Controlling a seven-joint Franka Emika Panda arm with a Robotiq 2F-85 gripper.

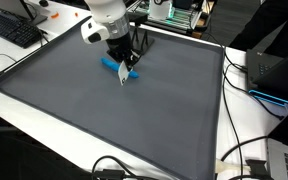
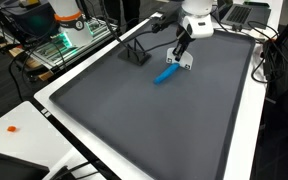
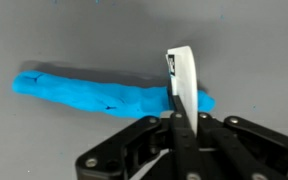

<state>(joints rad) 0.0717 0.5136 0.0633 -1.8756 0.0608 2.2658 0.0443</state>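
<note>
Nothing here can be read from where I stand. The white strip [image 3: 181, 85] has a small dark mark near its top edge, but it is too blurred to make out. The keys of the keyboard [image 1: 14, 30] are too small to show any letters.

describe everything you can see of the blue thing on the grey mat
The blue thing is a long, narrow, lumpy strip, bright sky blue, soft-looking like rolled cloth or putty. It lies flat on the grey mat, near the middle. A white piece held in the shut jaws crosses one end; contact cannot be told.
</note>
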